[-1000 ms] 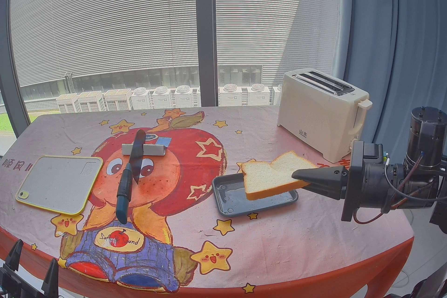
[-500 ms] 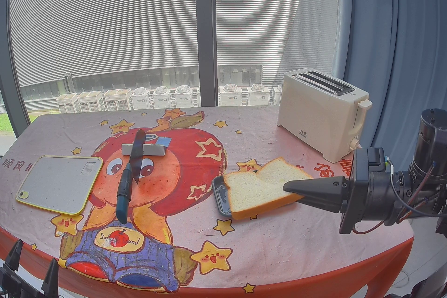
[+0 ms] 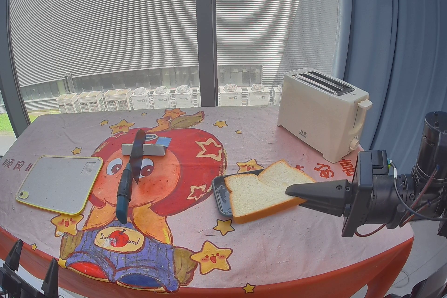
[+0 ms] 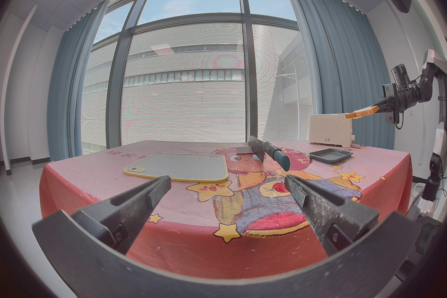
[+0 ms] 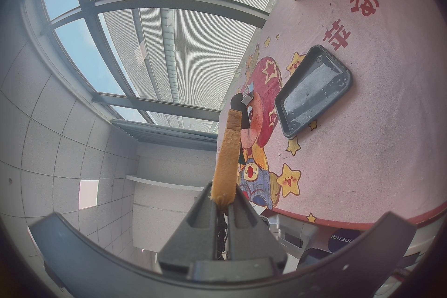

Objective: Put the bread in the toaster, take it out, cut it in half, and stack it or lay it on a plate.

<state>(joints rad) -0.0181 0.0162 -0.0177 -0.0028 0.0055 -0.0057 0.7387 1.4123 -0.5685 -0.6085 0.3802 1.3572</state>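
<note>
1. The left pincer (image 4: 226,183) waits released, low before the near edge of the tabletop (image 3: 288,238).
2. The right arm comes in level from the right. The right pincer (image 3: 298,192) is clenched on one edge of the bread (image 3: 258,192) and holds the slice nearly flat in the air above the dark tray (image 3: 219,194).
3. Farther right, the slots of the toaster (image 3: 321,112) look empty, so I judge that toasting, cutting and plating are all left.

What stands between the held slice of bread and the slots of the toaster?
Nothing visible does. The right tool holds the white bread slice in the air, and the cream plastic toaster stands beyond it with its two top slots open.
</note>
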